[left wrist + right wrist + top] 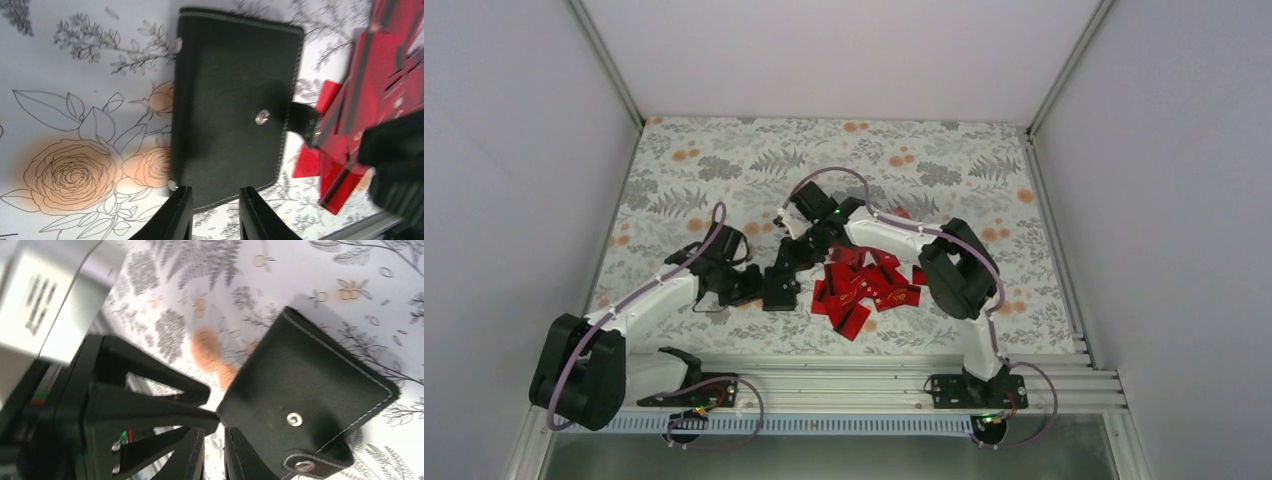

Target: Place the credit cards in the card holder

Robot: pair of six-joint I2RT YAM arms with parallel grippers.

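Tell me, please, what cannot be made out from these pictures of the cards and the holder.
- Inside of the card holder: folded shut in both wrist views, so its cover hides the pockets.
- Number of credit cards: top view, small, overlapping, partly under the right arm.
- Print on the cards: left wrist view, blurred, cut off by the right edge.
- Whether the right tool touches the holder: right wrist view, blurred, fingers cut off by the bottom edge.
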